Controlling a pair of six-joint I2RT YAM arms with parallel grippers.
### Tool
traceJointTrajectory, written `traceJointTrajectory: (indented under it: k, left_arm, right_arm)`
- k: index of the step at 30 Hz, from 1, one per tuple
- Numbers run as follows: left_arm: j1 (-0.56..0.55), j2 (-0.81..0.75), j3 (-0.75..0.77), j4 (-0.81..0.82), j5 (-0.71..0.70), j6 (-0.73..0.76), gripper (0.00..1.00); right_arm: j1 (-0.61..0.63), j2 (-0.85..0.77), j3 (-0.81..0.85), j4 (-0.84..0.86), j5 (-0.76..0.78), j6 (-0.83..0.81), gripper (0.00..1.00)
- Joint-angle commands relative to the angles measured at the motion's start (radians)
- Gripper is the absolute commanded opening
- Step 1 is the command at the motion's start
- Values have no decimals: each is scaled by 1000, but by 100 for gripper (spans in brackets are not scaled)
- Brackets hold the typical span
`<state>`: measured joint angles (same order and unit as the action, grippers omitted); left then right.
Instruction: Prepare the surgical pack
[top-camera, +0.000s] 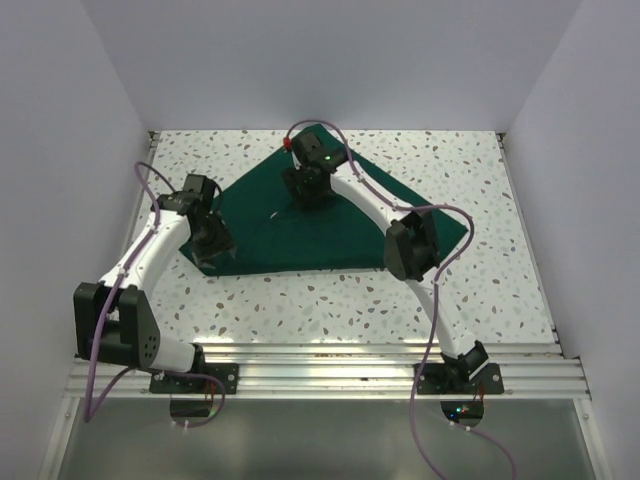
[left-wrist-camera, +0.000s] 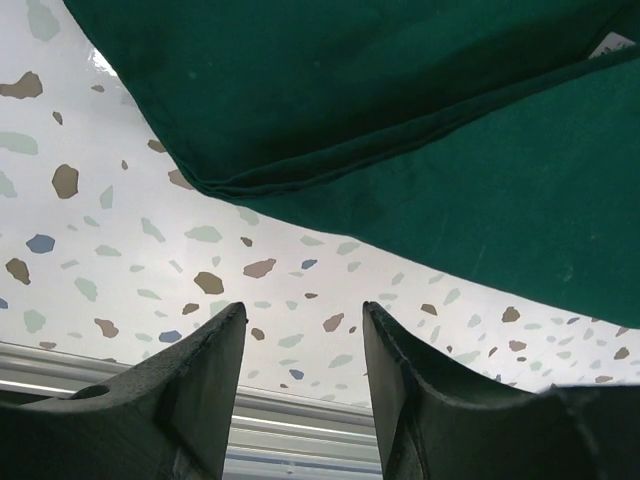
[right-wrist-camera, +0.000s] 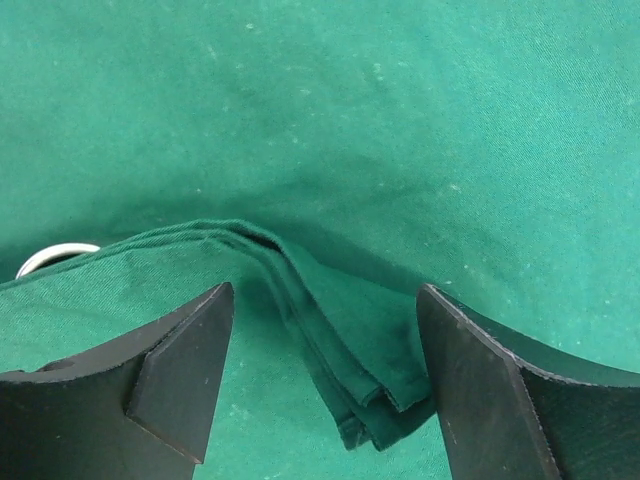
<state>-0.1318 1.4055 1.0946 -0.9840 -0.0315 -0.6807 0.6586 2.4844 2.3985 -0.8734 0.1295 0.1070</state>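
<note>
The dark green drape (top-camera: 330, 225) lies spread on the speckled table, its near corner folded over. My left gripper (top-camera: 213, 240) hovers at the drape's near left corner, open and empty; in the left wrist view the gripper (left-wrist-camera: 300, 345) stands over bare table, with the drape's folded edge (left-wrist-camera: 330, 170) beyond it. My right gripper (top-camera: 310, 190) is over the drape's far middle, open. In the right wrist view the gripper (right-wrist-camera: 325, 330) straddles a folded layered corner of the drape (right-wrist-camera: 370, 350), not closed on it.
A shiny metal ring (right-wrist-camera: 55, 255) peeks from under the cloth at the left of the right wrist view. A small white tag (top-camera: 273, 214) lies on the drape. White walls enclose the table; an aluminium rail (top-camera: 320, 365) runs along the near edge.
</note>
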Motion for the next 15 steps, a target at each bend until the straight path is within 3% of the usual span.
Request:
traceJointTrajectory:
  k: [1,7,15]
  left_arm:
    - [34,35,83,41,-18,-8,55]
    - [61,111,165,53,15,-20,55]
    - [119,156,134,97,70,-36,55]
  right_arm:
    - [-33,-81,22,30,-5,36,78]
    - [-95,-73,97,40,-62,68,82]
    - [-111,-101,45,105,-192,146,80]
